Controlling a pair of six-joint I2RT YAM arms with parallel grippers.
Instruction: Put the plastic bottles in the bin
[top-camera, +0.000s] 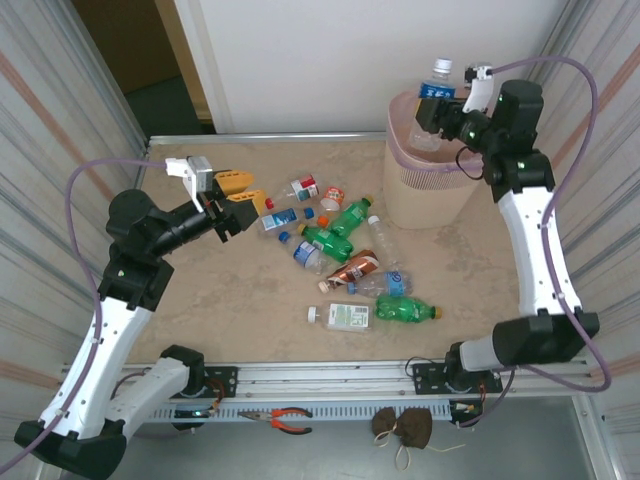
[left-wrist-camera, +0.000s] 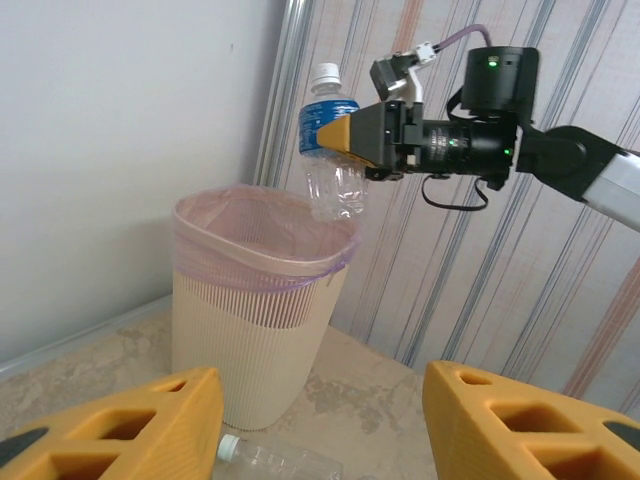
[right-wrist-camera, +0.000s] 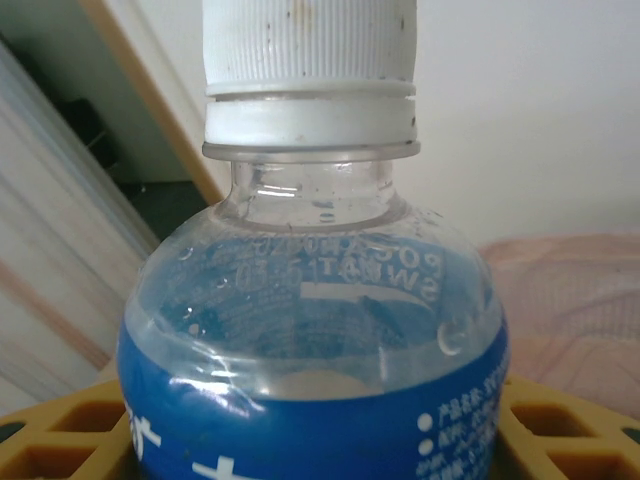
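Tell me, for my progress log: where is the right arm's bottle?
Top view, far right: the bottle hangs cap-up over the bin, held in the right jaws.

A tall beige slotted plastic bin (top-camera: 430, 195) (left-wrist-camera: 255, 330) is standing at the far right of the beige stone-patterned table (top-camera: 200, 300). The right gripper (top-camera: 437, 112) (left-wrist-camera: 345, 140) is holding a clear blue-labelled plastic bottle (top-camera: 438, 78) (left-wrist-camera: 330, 160) (right-wrist-camera: 310, 350) upright just above the bin's open top. The other small plastic bottles (top-camera: 345, 265) are lying scattered mid-table, left of the bin and nearer. The left gripper (top-camera: 240, 197) (left-wrist-camera: 320, 420) is hovering left of them. Red-handled pliers (top-camera: 290, 418) are lying on the ledge (top-camera: 330, 412) before the table, a small brown pouch (top-camera: 403, 428) to their right.
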